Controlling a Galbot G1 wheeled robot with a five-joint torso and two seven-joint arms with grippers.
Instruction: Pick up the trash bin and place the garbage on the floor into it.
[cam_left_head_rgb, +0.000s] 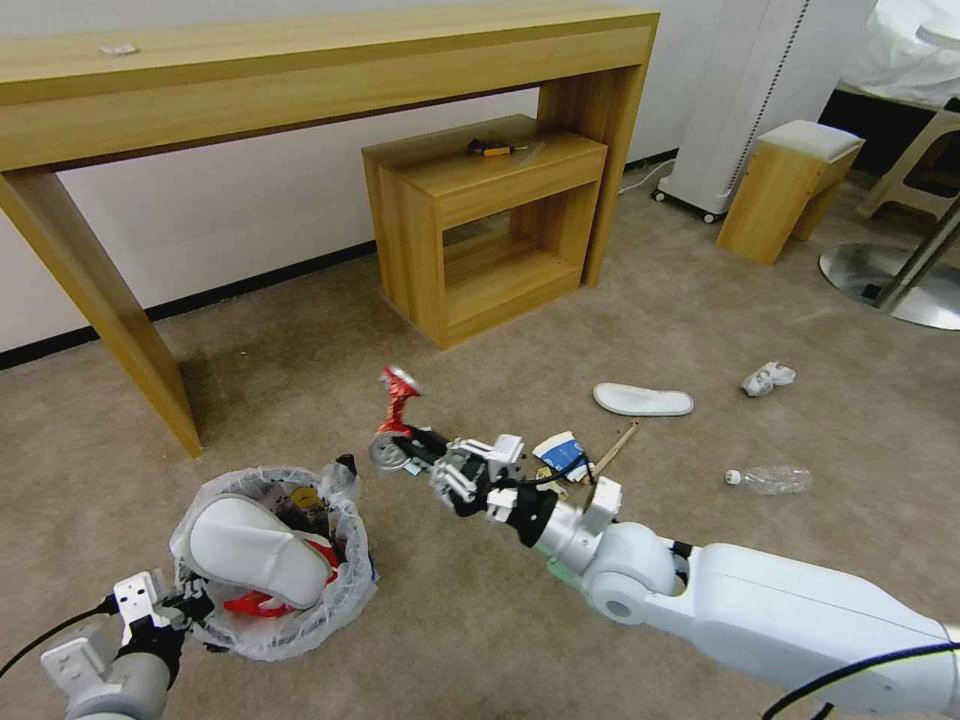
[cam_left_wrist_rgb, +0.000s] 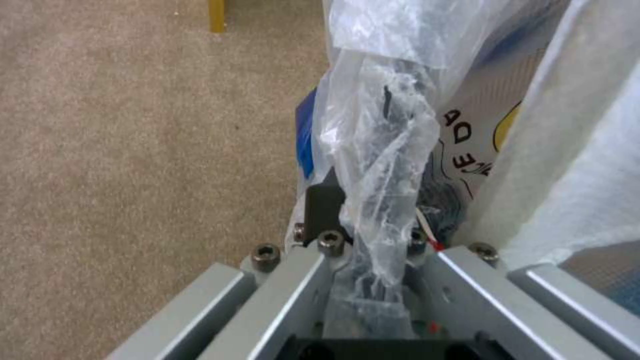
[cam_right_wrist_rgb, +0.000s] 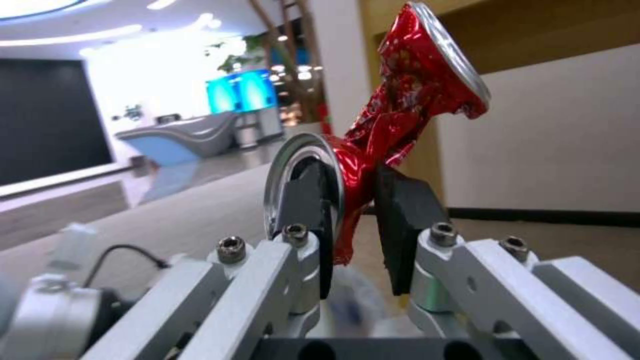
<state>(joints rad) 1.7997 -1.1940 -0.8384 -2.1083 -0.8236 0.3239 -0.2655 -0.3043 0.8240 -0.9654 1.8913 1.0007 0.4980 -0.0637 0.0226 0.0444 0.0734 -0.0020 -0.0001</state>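
the right gripper (cam_left_head_rgb: 405, 450) has its fingers (cam_right_wrist_rgb: 303, 200) closed on the crushed can (cam_right_wrist_rgb: 400, 110), pinching the creased waist just beside one round end. in the head view the can is well above the carpet floor (cam_left_head_rgb: 650, 330), between the small wooden stand (cam_left_head_rgb: 490, 220) and the trash bin (cam_left_head_rgb: 275, 560). the can looks light and thin, with sharp folds, so i think it can turn or slip in the grip; the flat crushed middle is the best place to hold it.

the left gripper (cam_left_head_rgb: 180, 605) is shut at the rim of the trash bin, with the crinkly bag (cam_left_wrist_rgb: 380, 150) between its fingers. the bin already holds a white slipper (cam_left_head_rgb: 255, 550) and red wrappers. the bag is soft and slippery, and the hold takes only the bag.

on the floor lie another slipper (cam_left_head_rgb: 642, 400), a paper cup (cam_left_head_rgb: 562, 452), a wooden stick (cam_left_head_rgb: 615, 450), a clear bottle (cam_left_head_rgb: 770, 480) and a white wad (cam_left_head_rgb: 768, 378).
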